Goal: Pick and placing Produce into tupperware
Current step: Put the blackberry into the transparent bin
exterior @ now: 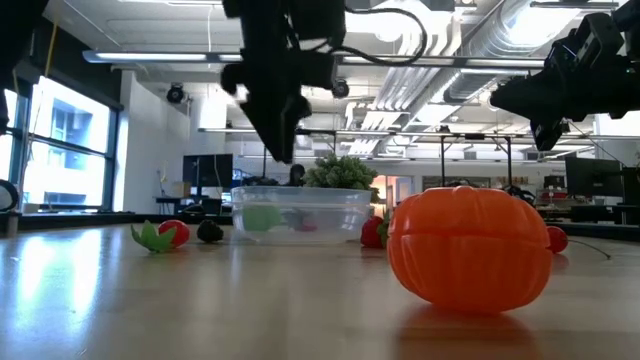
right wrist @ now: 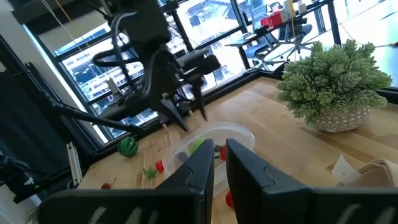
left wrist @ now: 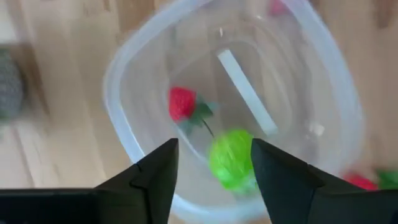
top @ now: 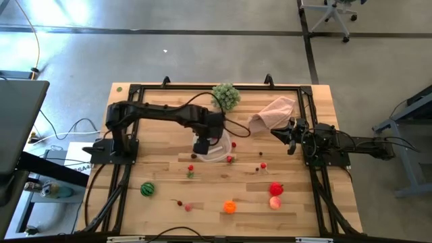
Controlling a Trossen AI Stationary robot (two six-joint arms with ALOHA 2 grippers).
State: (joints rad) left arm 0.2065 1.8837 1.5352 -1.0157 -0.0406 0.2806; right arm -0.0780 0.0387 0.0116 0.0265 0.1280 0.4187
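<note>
The clear tupperware point(left wrist: 236, 106) stands near the table's middle point(top: 217, 152). A light green piece point(left wrist: 231, 158) and a red piece point(left wrist: 181, 102) lie on its bottom. My left gripper point(left wrist: 214, 152) hangs open above it, fingers pointing down and nothing between them point(exterior: 283, 135). More produce lies on the wood: a striped dark green piece point(top: 147, 190), an orange one point(top: 230, 207), a red one point(top: 275, 189), a pink one point(top: 275, 202) and tiny red berries point(top: 230, 159). My right gripper point(right wrist: 219, 163) waits shut at the table's right side point(top: 291, 137).
A pale green leafy ball point(top: 226, 96) stands at the far edge, with a pinkish-beige cloth point(top: 273, 111) to its right. A black frame rail point(top: 202, 88) runs round the tabletop. In the low view the orange piece point(exterior: 470, 245) sits close to the camera.
</note>
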